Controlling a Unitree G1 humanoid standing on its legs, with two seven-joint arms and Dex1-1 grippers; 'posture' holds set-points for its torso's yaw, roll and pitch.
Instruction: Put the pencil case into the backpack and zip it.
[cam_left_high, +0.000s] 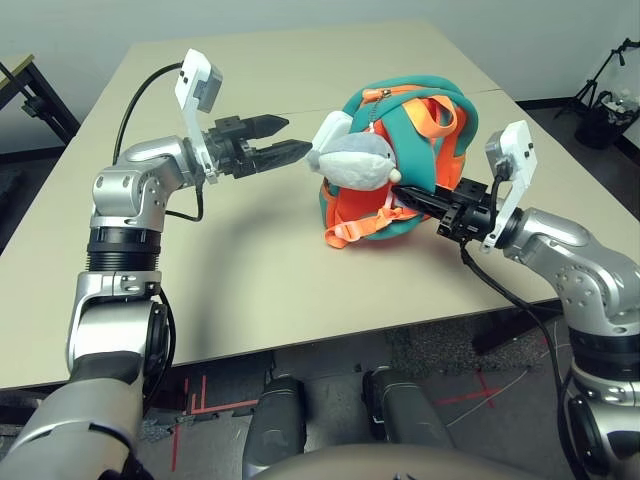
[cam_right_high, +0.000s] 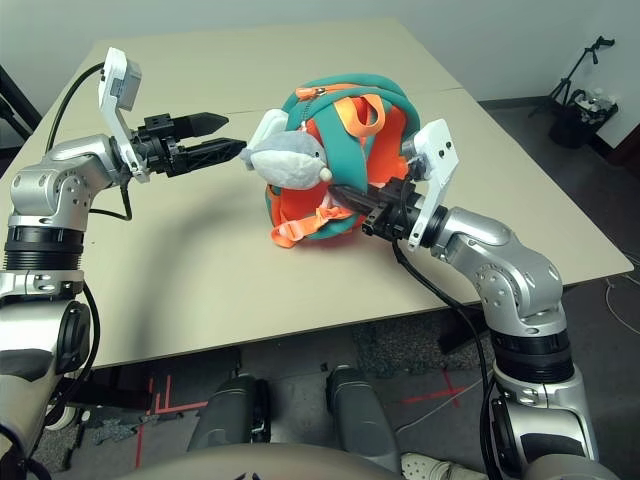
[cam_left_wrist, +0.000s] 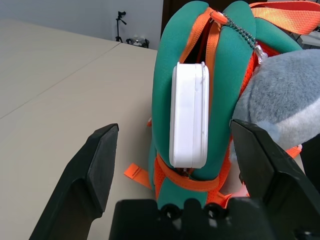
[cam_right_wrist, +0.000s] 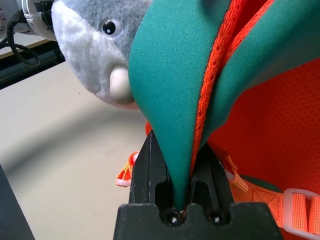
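White pencil case (cam_left_wrist: 190, 115) sits upright in the unzipped opening of the teal-and-orange backpack (cam_left_high: 440, 140), partly protruding on its left side. Right end effector (cam_right_wrist: 175, 185) pinches the backpack's teal fabric. Left end effector (cam_left_high: 298, 138) spread wide, just left of the pencil case. Grey plush shark (cam_left_high: 358, 162) hangs on the near side. Backpack rests on the tabletop (cam_left_high: 260, 280).

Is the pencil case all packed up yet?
Not quite. The white pencil case sits in the backpack's open zipper, still sticking out. The right claw is pinching the backpack's fabric. Still left: pushing the case fully in, then zipping.
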